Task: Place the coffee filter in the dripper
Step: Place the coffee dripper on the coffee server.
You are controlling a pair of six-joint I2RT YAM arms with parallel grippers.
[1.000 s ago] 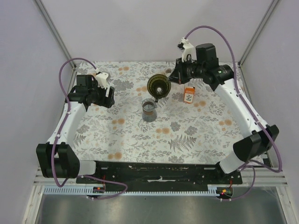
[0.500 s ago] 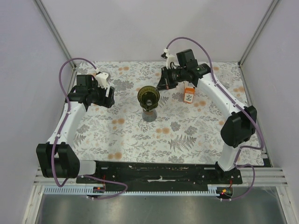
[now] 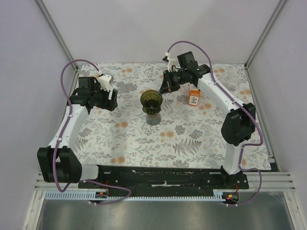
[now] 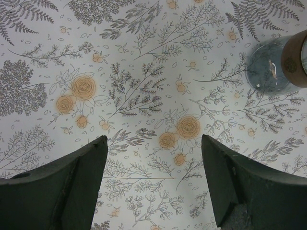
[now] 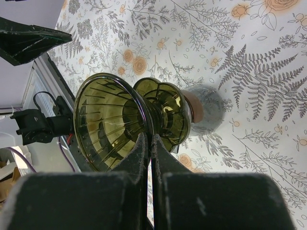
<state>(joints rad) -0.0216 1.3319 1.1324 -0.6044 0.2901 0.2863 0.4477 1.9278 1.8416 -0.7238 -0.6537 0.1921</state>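
Note:
The dark olive glass dripper (image 3: 151, 99) hangs over the mouth of the glass carafe (image 3: 153, 118) in the middle of the table. My right gripper (image 3: 164, 89) is shut on the dripper's rim (image 5: 144, 120), with the rim's thin edge pinched between both fingers. The right wrist view looks into the ribbed cone, with nothing inside it. Its base is at the carafe's brown collar (image 5: 194, 106); whether they touch I cannot tell. My left gripper (image 3: 111, 100) hovers open over the bare cloth at the left, its fingers (image 4: 81, 177) wide apart. The coffee filter is out of view.
A small orange box (image 3: 194, 97) stands upright right of the dripper, below the right forearm. A floral cloth (image 3: 192, 139) covers the table. The carafe (image 4: 269, 72) shows at the top right of the left wrist view. White walls stand close to the cloth on three sides.
The right arm has carried the dripper left and toward the near side, from beside the orange box to over the carafe. The left arm has not moved.

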